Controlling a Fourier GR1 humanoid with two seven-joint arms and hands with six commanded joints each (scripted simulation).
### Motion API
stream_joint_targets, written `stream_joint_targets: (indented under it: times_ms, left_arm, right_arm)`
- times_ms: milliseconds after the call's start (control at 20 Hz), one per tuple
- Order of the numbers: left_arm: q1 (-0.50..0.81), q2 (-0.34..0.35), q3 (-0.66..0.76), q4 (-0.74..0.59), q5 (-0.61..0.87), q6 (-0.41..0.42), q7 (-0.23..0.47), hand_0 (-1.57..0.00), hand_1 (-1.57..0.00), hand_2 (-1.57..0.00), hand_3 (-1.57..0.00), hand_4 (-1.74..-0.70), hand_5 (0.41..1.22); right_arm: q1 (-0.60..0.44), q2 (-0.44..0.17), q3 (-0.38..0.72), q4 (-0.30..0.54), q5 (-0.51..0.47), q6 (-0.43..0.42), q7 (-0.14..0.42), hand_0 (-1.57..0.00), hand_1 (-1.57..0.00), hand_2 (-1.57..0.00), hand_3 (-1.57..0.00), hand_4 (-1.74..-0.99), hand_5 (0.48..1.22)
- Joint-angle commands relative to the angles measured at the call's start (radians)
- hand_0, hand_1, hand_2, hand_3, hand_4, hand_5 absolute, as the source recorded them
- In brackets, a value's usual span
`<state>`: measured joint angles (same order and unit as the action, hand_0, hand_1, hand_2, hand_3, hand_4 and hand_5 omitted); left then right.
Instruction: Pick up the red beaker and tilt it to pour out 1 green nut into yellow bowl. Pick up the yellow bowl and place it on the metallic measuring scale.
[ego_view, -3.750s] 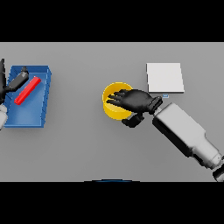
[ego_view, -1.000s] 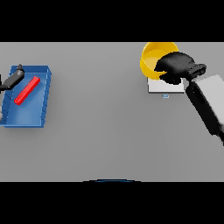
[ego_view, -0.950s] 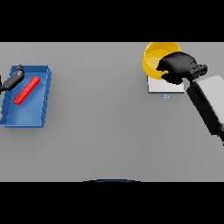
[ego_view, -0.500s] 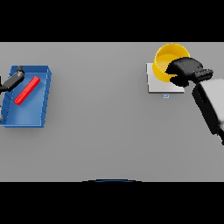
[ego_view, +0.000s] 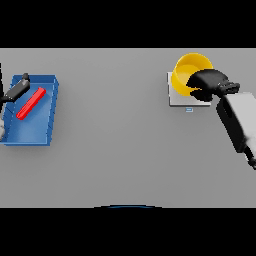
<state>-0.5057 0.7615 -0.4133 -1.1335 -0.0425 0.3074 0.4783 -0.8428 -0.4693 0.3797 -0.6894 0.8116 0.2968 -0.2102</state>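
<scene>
A plain grey table (ego_view: 120, 150) fills the view, bare across its middle. At the far right lies the metallic measuring scale (ego_view: 176, 98), a pale square plate with a small blue mark on its near edge. The yellow bowl (ego_view: 189, 70) is over the scale's far part, its rim reaching past the plate's far edge; whether its base rests on the plate cannot be told from this angle. The right hand (ego_view: 209, 82) comes in from the right on its white and grey arm, its dark fingers curled over the bowl's near right rim, gripping it (the rim there is hidden under the hand).

At the far left sits a blue tray (ego_view: 49, 109), open at the top. In it lies the red beaker (ego_view: 31, 103), on its side and slanted, one end toward the far right corner of the tray. The left hand (ego_view: 16, 90) shows at the left edge, over the tray's far left corner, just beside the beaker; only a dark finger or two can be seen, so its grip cannot be told.
</scene>
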Motion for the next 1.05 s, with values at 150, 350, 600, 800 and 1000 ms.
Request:
stream_joint_targets:
  times_ms: [150, 350, 600, 800, 1000]
  left_arm:
    - [0.001, -0.003, -0.004, -0.002, 0.001, -0.006, 0.013, 0.0, 0.0, 0.0, 0.0, -0.72, 0.668]
    - [0.007, -0.004, 0.004, -0.002, 0.006, 0.005, -0.011, 0.0, 0.0, 0.0, 0.0, -0.72, 0.663]
    - [-0.003, -0.006, 0.001, 0.021, 0.001, -0.002, -0.013, 0.0, 0.0, 0.0, 0.0, -0.72, 0.664]
    - [-0.01, -0.008, 0.0, 0.014, -0.001, 0.001, 0.005, 0.0, 0.0, 0.0, 0.0, -0.72, 0.664]
    - [-0.019, -0.018, 0.003, 0.036, 0.004, -0.004, 0.002, 0.0, 0.0, 0.0, 0.0, -0.73, 0.665]
  right_arm:
    - [-0.001, -0.001, -0.001, -0.005, 0.004, 0.006, 0.009, -0.99, -0.88, -0.92, -0.8, -1.629, 1.08]
    - [-0.014, -0.012, 0.03, 0.012, 0.033, 0.029, -0.018, -0.41, -0.36, -0.46, -0.55, -1.567, 0.929]
    - [-0.025, -0.007, 0.03, 0.032, 0.034, 0.005, -0.062, -0.13, -0.12, -0.16, -0.36, -1.542, 0.838]
    - [-0.025, -0.005, 0.023, 0.037, 0.028, 0.016, -0.044, -0.05, -0.05, -0.06, -0.24, -1.518, 0.786]
    - [-0.021, 0.001, 0.018, 0.039, 0.019, 0.045, -0.006, -0.02, -0.02, -0.03, -0.15, -1.478, 0.738]
